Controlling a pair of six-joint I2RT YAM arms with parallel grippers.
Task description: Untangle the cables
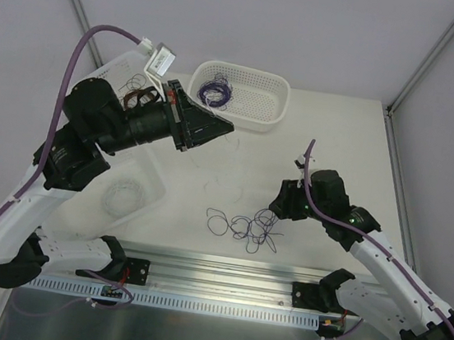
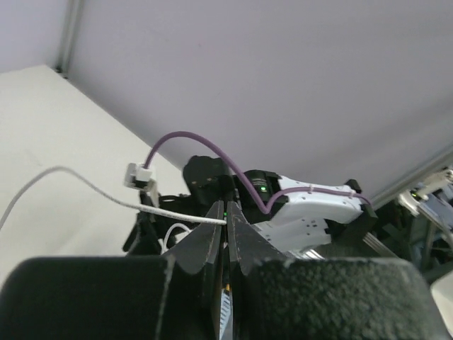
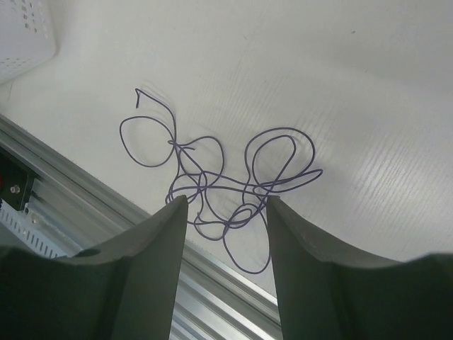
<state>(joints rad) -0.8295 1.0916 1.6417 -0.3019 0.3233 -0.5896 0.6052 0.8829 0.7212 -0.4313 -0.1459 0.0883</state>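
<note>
Worktop (image 1: 337, 150): white, grey walls (image 1: 310, 31) behind.
Purple cable (image 3: 212, 177): loose loops lying by the near edge, right of middle.
Left gripper (image 2: 227, 221): raised, pinching a whitish cable (image 2: 92, 188).
Right gripper (image 3: 226, 204): half open, just above the purple loops.

The left arm (image 1: 15, 210) and the right arm (image 1: 393, 269) wear white shells over black joint housings. A thick purple hose (image 1: 78, 48) with a white plug (image 1: 146, 45) runs along each. The right gripper (image 3: 226, 202) has dark grey, matte, wedge-shaped fingers (image 3: 152, 276).
</note>
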